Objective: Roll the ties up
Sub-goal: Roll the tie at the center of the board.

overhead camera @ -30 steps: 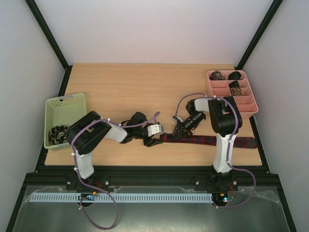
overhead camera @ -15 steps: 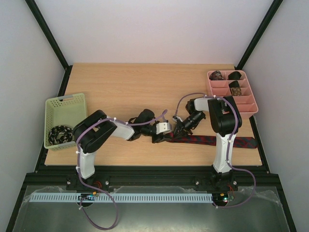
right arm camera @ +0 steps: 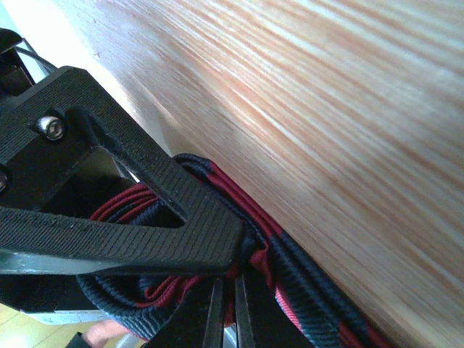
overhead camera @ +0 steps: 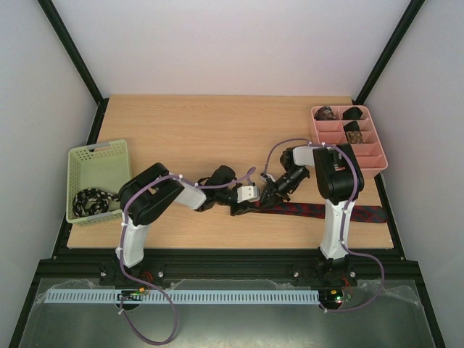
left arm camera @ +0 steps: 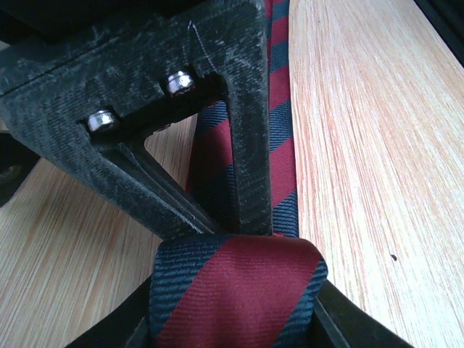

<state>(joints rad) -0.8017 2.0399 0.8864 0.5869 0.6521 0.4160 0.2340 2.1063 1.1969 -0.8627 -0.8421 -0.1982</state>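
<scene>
The left gripper (overhead camera: pixel 241 206) grasps the folded end of a dark red, navy-striped tie (overhead camera: pixel 319 212). The right gripper (overhead camera: pixel 262 202) pinches tight on the same fold.

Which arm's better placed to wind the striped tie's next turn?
Hard to say: the right gripper is shut on the coiled end of the striped tie; the left gripper is shut on it too.

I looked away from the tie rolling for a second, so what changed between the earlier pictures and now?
The left gripper slid right and closed on the folded end of the striped tie. The right gripper stayed shut on it; basket and tray unchanged.
</scene>
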